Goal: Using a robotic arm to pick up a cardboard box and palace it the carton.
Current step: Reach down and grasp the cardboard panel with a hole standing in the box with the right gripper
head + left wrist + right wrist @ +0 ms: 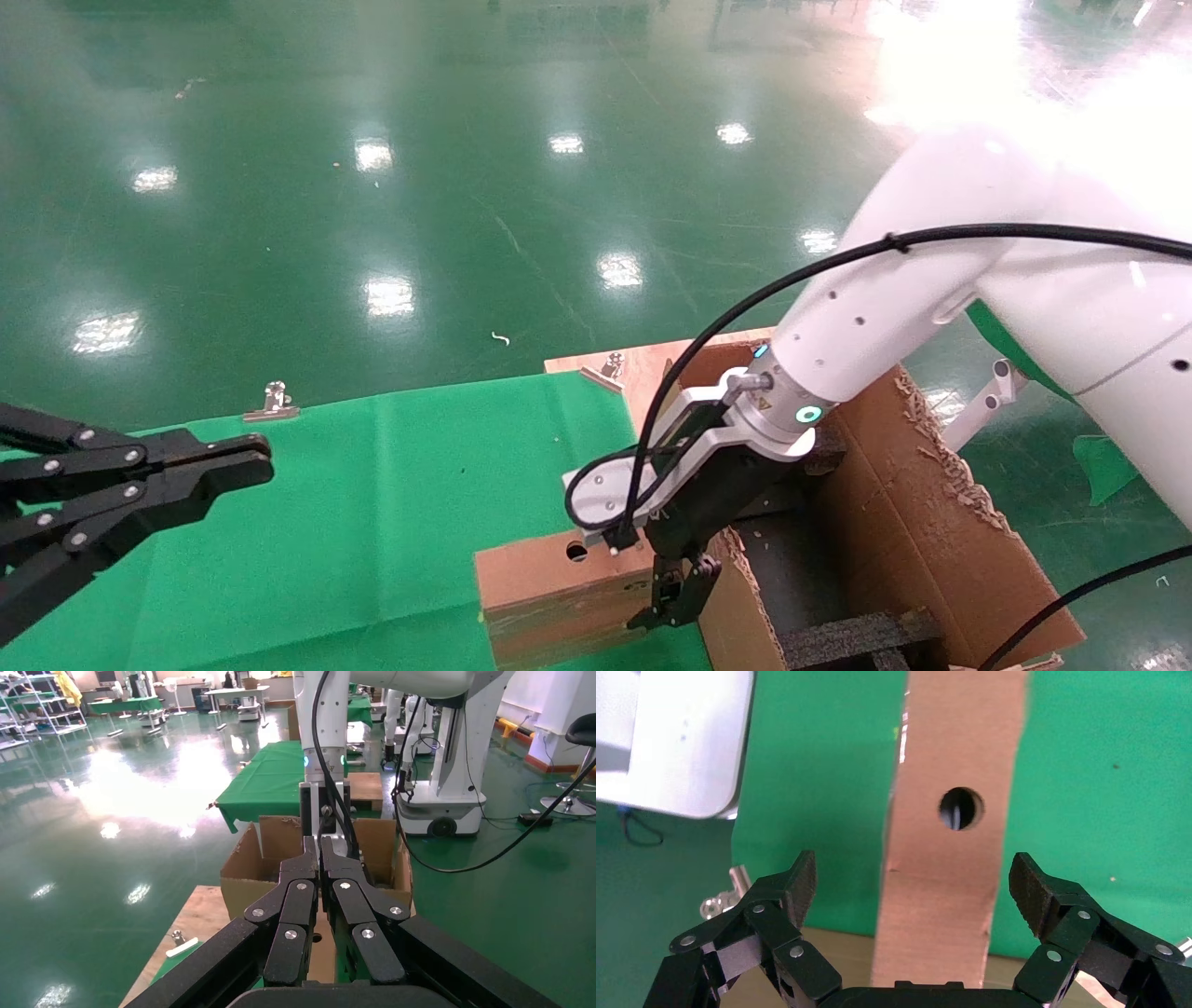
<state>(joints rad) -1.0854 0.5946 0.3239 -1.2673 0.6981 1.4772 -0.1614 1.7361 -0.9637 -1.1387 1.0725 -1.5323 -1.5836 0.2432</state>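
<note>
With the right end effector (916, 888) spread wide astride the cardboard box (951, 832), an off-centre closure risked twisting it against the adjacent carton (922, 522).

The cardboard box (549, 582) lay on the desk (372, 522), just left of the carton (917, 522), beneath the right tool (675, 596)
</note>
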